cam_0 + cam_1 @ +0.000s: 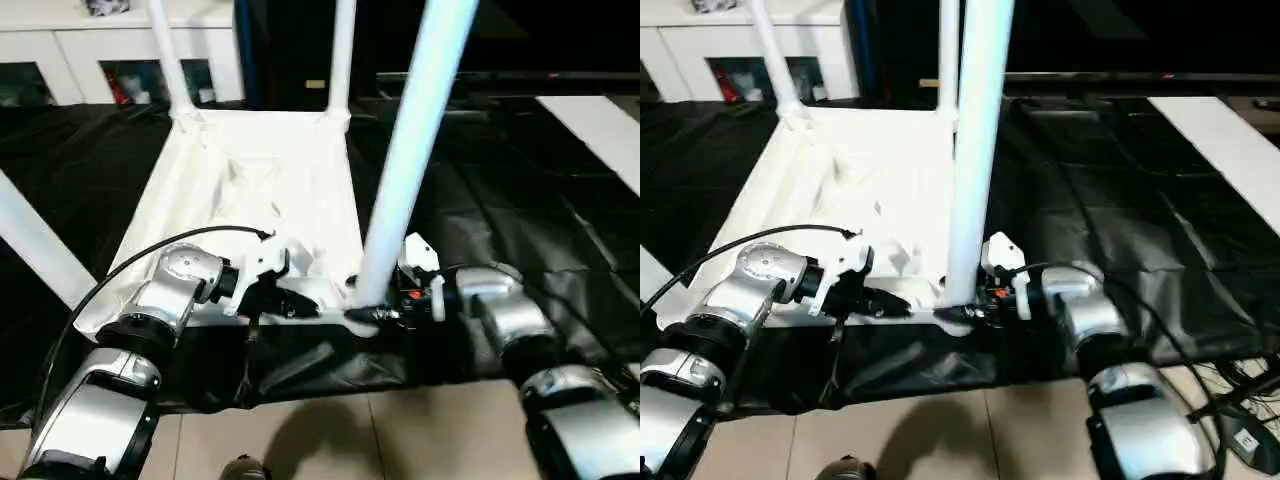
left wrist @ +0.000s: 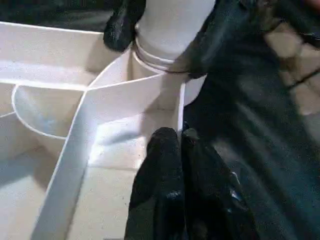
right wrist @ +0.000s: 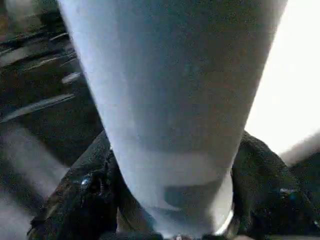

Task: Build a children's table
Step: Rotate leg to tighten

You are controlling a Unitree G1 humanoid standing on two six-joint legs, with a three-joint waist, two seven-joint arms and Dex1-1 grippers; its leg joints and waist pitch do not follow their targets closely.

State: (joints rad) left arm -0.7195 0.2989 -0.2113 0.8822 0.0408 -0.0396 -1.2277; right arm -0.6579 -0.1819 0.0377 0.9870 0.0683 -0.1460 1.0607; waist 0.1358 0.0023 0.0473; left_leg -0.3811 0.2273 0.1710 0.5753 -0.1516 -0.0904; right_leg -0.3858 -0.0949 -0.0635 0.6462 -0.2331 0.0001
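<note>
the upturned children's table (image 1: 255,190) lies on black sheeting (image 1: 520,200); right end effector (image 1: 372,316) clamps the near leg (image 1: 405,170) low, left end effector (image 2: 172,150) together beside its socket (image 2: 150,75). light, stiff, slippery plastic: grip near the base.

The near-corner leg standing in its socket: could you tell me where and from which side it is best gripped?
Probably low on the leg, just above the corner socket, coming level from the robot's right, as the right gripper does. The tube is round and upright, and the tabletop and left gripper crowd its other side.
</note>
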